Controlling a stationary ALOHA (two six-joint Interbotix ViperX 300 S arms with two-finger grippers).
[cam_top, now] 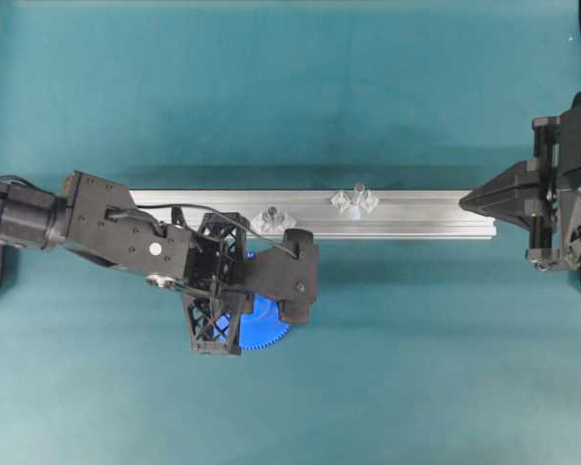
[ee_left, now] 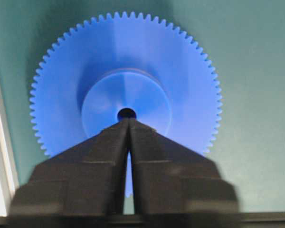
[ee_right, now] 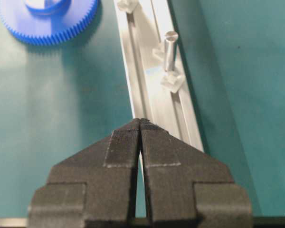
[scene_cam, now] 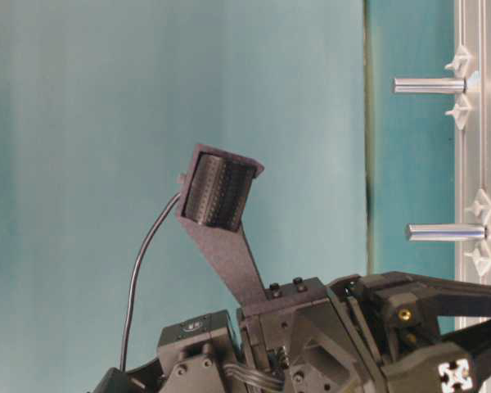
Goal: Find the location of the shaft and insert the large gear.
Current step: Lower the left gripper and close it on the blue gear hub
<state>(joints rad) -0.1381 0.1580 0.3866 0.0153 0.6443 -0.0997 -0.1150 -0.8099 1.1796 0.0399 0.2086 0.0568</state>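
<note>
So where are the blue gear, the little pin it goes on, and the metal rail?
large gear [ee_left: 126, 71]: left wrist view, flat face above hub.
shaft [ee_right: 169, 50]: right wrist view, mid-pin.
rail [cam_top: 416, 215]: overhead view, bare top face.

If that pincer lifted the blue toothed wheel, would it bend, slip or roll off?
The large gear looks like rigid moulded plastic, so probably no bending. Its smooth, shiny face might slip between the fingers, though the raised hub offers something to hold. It lies flat on the table, so rolling seems unlikely unless it is stood on edge.
</note>
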